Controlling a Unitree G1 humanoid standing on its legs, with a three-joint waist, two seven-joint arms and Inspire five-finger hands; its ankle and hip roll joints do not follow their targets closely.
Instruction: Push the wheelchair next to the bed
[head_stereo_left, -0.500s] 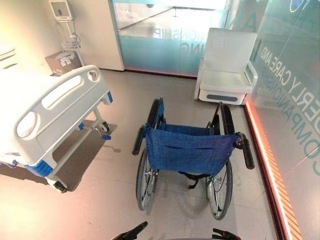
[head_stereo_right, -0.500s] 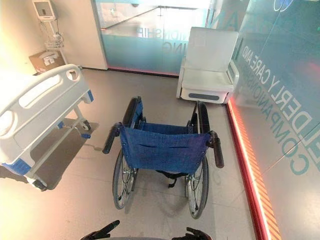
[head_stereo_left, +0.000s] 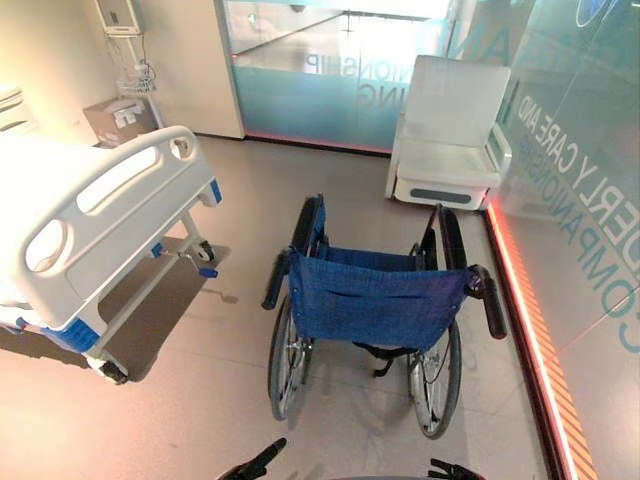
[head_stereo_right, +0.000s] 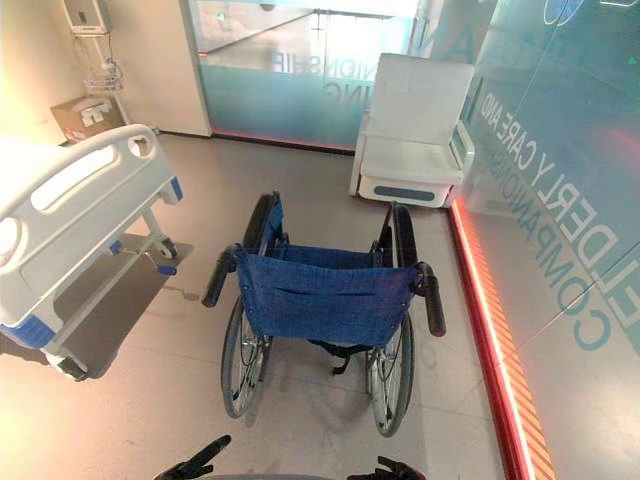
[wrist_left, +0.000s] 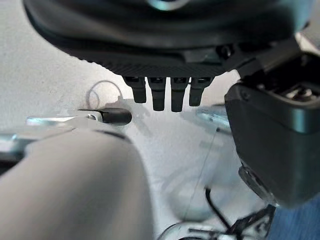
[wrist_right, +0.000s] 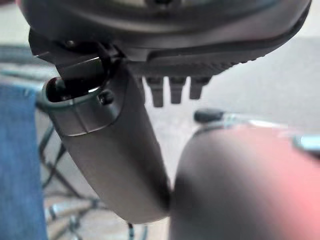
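Two dark hands, L hand (head_stereo_left: 258, 465) & R hand (head_stereo_left: 450, 469): fingers straight, holding nothing. Blue-fabric, black-handled wheelchair (head_stereo_left: 375, 310) ahead of fingertips, not touching. White plastic hospital bed (head_stereo_left: 110, 200) well beyond L fingers.

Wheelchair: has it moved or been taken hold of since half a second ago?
No. The whole picture shifted slightly, so the camera moved, not the things. The wheelchair stands where it was, apart from the bed. The left hand and right hand remain open and low behind it, off its push handles.
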